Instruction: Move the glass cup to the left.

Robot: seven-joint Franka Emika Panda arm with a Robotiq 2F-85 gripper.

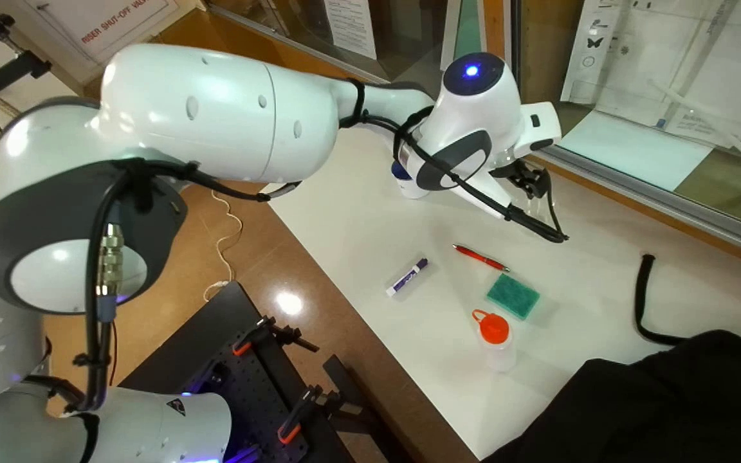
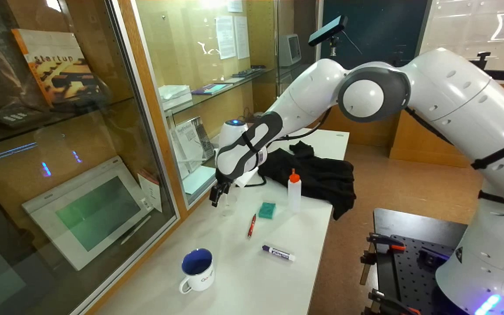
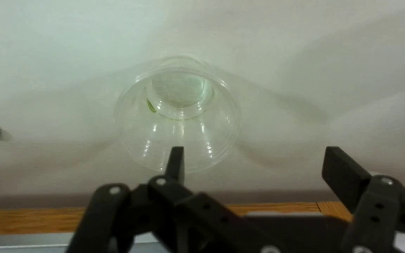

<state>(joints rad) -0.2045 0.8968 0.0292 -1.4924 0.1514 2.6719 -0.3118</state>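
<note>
Red pen (image 2: pixel 252 225) and sponge (image 2: pixel 267 210) lie near the glass cup (image 3: pixel 178 130), seemingly beside the wide-spread hand (image 3: pixel 254 160).

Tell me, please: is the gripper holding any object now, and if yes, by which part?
Nothing is held: the gripper stands open in the wrist view, and the glass cup is not clamped in it.

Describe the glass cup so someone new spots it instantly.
On the white tabletop, go toward the glass-fronted cabinet. Near that side, close to the black end effector, is the glass cup, faint against the white. Unlike the blue-lined mug and the orange-capped bottle, it is colourless, see-through, with no visible handle or cap.
</note>
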